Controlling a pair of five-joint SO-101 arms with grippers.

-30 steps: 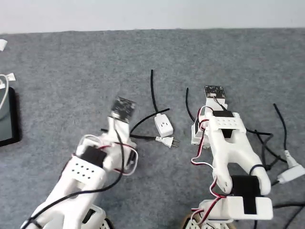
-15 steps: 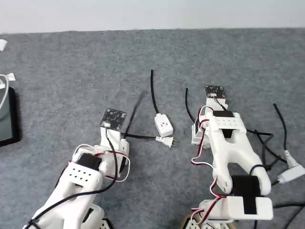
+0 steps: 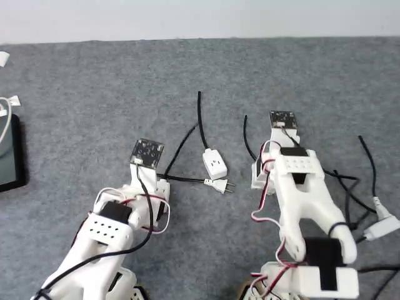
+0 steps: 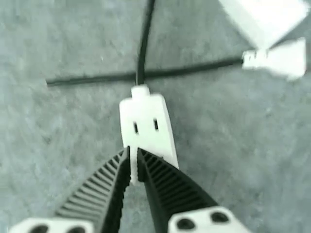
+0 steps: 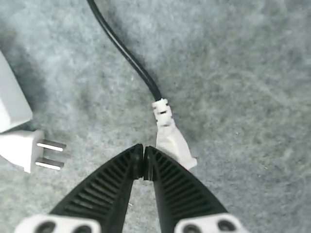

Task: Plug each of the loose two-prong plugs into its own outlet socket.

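My left gripper [image 4: 132,160] is shut on the near edge of a white outlet socket [image 4: 146,124] with two slots; its black cord [image 4: 144,43] runs away from it. In the high view that cord [image 3: 181,149] bends up from the left arm [image 3: 112,225]. A loose two-prong plug [image 3: 219,185] lies mid-table, prongs pointing right, just below a second white socket [image 3: 214,164]. My right gripper [image 5: 144,154] is shut. A white corded plug [image 5: 171,138] lies beside its fingertips, partly under one finger. The loose plug [image 5: 22,148] and second socket [image 5: 12,104] also appear in that view.
Grey carpet covers the table. A black flat device [image 3: 9,153] lies at the left edge. Tangled black cords [image 3: 353,181] and a white connector [image 3: 381,225] lie to the right of the right arm [image 3: 300,187]. Open carpet stretches toward the back.
The left arm has pulled back toward the lower left with the socket, dragging its cord away from the second socket. The right arm has barely moved.
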